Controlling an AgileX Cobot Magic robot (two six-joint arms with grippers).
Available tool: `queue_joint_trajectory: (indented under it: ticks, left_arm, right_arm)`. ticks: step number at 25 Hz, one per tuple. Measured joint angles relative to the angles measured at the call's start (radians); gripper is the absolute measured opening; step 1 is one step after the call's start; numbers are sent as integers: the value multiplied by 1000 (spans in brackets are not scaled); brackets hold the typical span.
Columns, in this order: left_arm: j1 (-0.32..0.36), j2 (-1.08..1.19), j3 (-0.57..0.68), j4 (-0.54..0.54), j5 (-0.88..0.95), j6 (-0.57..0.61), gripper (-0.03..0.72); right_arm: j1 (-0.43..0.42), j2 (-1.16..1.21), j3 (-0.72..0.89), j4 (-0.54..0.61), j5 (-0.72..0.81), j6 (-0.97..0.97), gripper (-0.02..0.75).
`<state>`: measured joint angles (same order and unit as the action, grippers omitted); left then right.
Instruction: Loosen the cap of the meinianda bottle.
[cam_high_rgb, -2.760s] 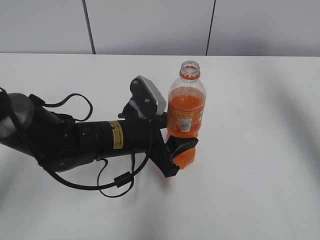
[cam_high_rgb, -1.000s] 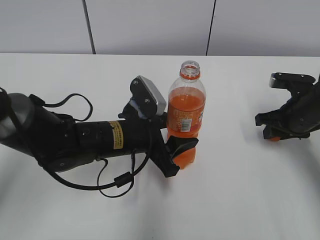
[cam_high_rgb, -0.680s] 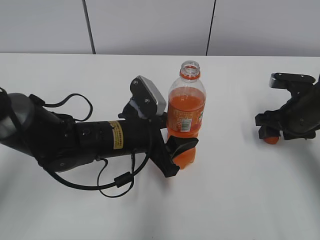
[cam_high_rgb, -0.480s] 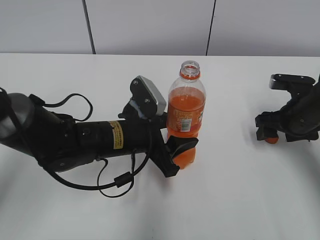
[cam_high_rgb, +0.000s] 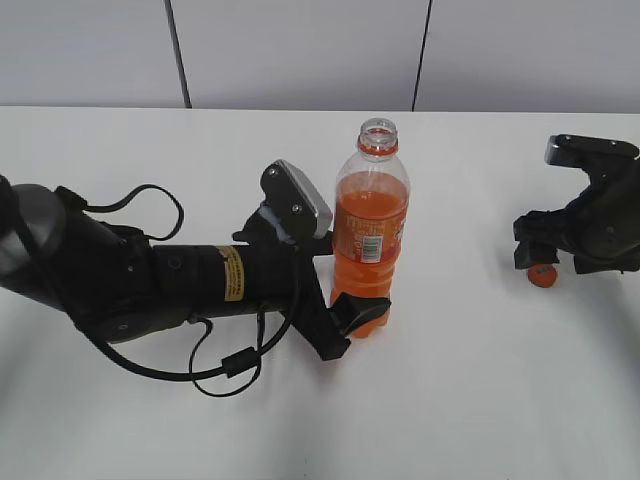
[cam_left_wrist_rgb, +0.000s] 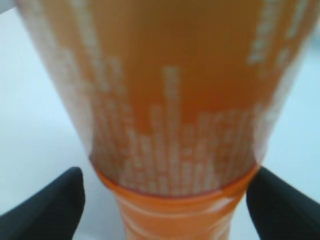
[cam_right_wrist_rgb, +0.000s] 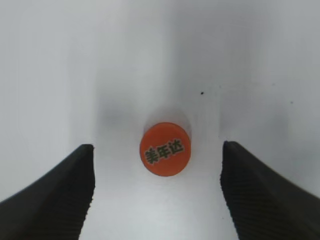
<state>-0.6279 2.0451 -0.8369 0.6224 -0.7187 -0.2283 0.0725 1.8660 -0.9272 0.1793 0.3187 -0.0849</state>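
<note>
White table (cam_high_rgb: 480, 400), pale panelled wall behind. Items as I read them from my station:

Left arm, lying low across the table; left gripper (cam_high_rgb: 345, 315) with jaws either side of the bottle's lower body. The left wrist view is blurred, but they are open and do not clamp it.

Meinianda bottle (cam_high_rgb: 369, 225), upright at centre, neck uncapped.

Right gripper (cam_high_rgb: 560, 262), near the right edge, jaws spread wide.

Cap (cam_right_wrist_rgb: 165, 149), flat on the table between those jaws, touching neither.
</note>
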Motion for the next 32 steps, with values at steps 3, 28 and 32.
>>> queue_joint_trajectory:
  ticks: [3, 28, 32]
  left_arm:
    - [0, -13, 0, 0, 45, 2, 596]
    - [6, -234, 0, 6, 660, 4, 590]
    - [7, -264, 0, -3, 821, 5, 590]
  right_arm:
    - [0, -53, 0, 0, 2, 0, 586]
    - [0, -346, 1, 1, 31, 0, 586]
    - [0, -379, 1, -23, 32, 0, 586]
